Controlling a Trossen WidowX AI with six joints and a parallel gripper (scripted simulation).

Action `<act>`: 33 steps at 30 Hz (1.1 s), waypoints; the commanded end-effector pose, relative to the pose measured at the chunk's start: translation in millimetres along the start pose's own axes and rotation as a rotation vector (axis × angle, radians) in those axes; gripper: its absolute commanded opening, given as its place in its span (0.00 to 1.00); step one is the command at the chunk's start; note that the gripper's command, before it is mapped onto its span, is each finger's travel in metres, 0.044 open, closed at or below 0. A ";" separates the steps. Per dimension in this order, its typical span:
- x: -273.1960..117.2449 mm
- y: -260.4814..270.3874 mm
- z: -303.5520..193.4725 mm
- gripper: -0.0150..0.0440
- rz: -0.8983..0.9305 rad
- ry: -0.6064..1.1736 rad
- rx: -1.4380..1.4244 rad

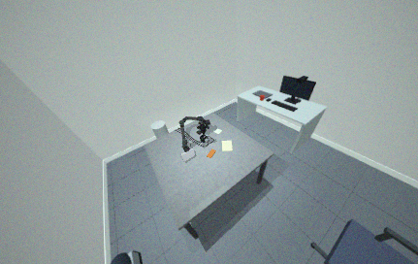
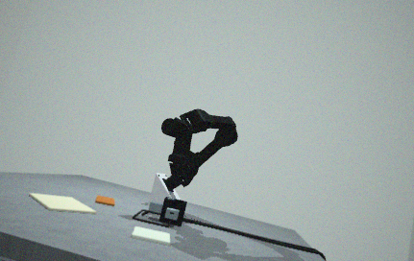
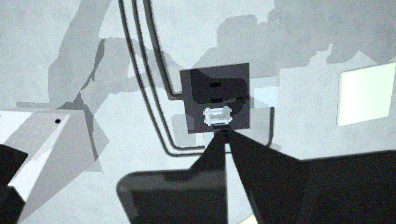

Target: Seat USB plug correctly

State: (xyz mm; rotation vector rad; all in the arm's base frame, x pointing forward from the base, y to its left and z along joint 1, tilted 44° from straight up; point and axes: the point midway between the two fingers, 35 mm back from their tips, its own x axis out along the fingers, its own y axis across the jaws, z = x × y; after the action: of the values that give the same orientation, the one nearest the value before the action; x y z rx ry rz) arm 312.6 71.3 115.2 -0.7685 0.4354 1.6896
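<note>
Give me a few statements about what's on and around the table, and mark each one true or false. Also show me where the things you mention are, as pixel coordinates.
1. The orange block [image 1: 210,153] [image 2: 105,201] lies on top of the large yellow pad [image 1: 227,146] [image 2: 62,202]. False: it lies beside the pad, apart from it.
2. The power cube [image 2: 181,206] [image 3: 200,82] is dark. True.
3. The gripper [image 3: 225,136] is spread wide open. False: its fingertips are nearly together.
4. The monitor [image 1: 298,87] stands on the other desk [image 1: 308,113]. True.

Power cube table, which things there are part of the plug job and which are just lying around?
Part of the job:
- power cube
- gripper

Just lying about:
- orange block
- large yellow pad
- small pale pad
</note>
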 end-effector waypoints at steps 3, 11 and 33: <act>1.0 0.0 0.9 0.25 -0.001 -0.009 -0.002; 1.9 0.1 1.4 0.25 -0.001 -0.016 -0.003; 4.6 0.3 2.9 0.25 0.000 -0.035 -0.004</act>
State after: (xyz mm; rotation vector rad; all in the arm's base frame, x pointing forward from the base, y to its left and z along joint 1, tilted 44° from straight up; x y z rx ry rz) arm 311.4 75.5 114.0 -0.7459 0.4139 1.6995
